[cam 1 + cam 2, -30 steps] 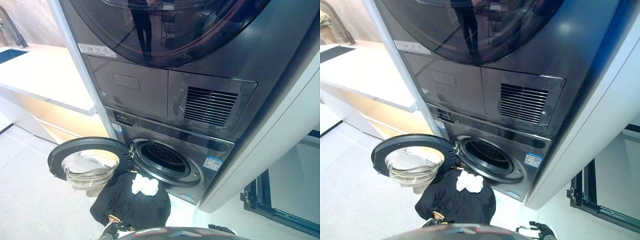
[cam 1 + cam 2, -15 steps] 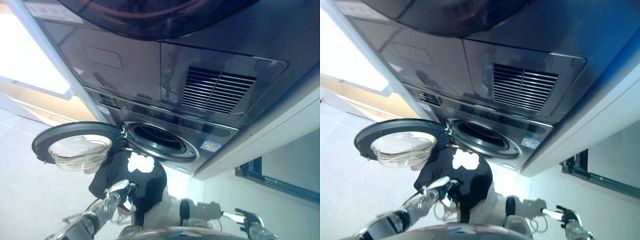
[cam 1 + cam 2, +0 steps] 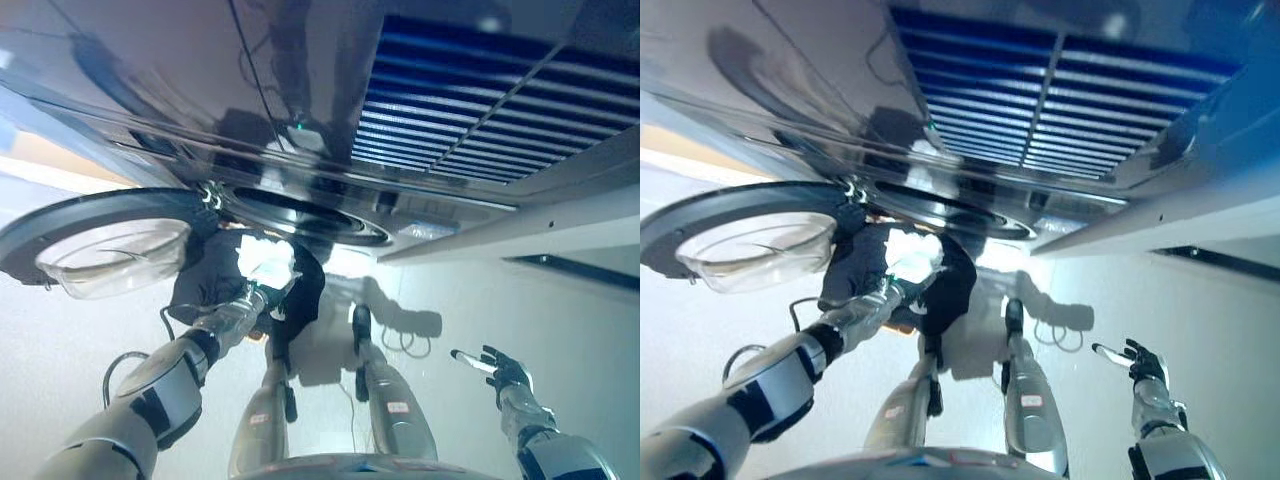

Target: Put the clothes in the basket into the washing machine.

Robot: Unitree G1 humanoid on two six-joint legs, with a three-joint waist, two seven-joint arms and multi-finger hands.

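Note:
A heap of black clothes (image 3: pixel 203 285) with a white cloth (image 3: pixel 266 258) on top lies just in front of the washing machine's round opening (image 3: pixel 300 214). The basket under the heap is almost wholly hidden. My left hand (image 3: pixel 256 297) has reached the near edge of the heap, right below the white cloth; its fingers merge with the dark cloth. The machine's door (image 3: pixel 95 238) hangs open to the left, its glass bowl facing up. Far from the clothes, my right hand (image 3: pixel 497 366) hovers at the lower right with its fingers spread and nothing in them.
The dark front of the stacked machines with a slatted vent (image 3: pixel 470 110) fills the top of the view. A white side panel (image 3: pixel 520 215) runs along the right. Pale floor (image 3: pixel 60 340) lies below the door and to the right of the heap.
The camera has tipped further down and forward. My left arm has stretched out to the heap of clothes. My right hand stays low on the right.

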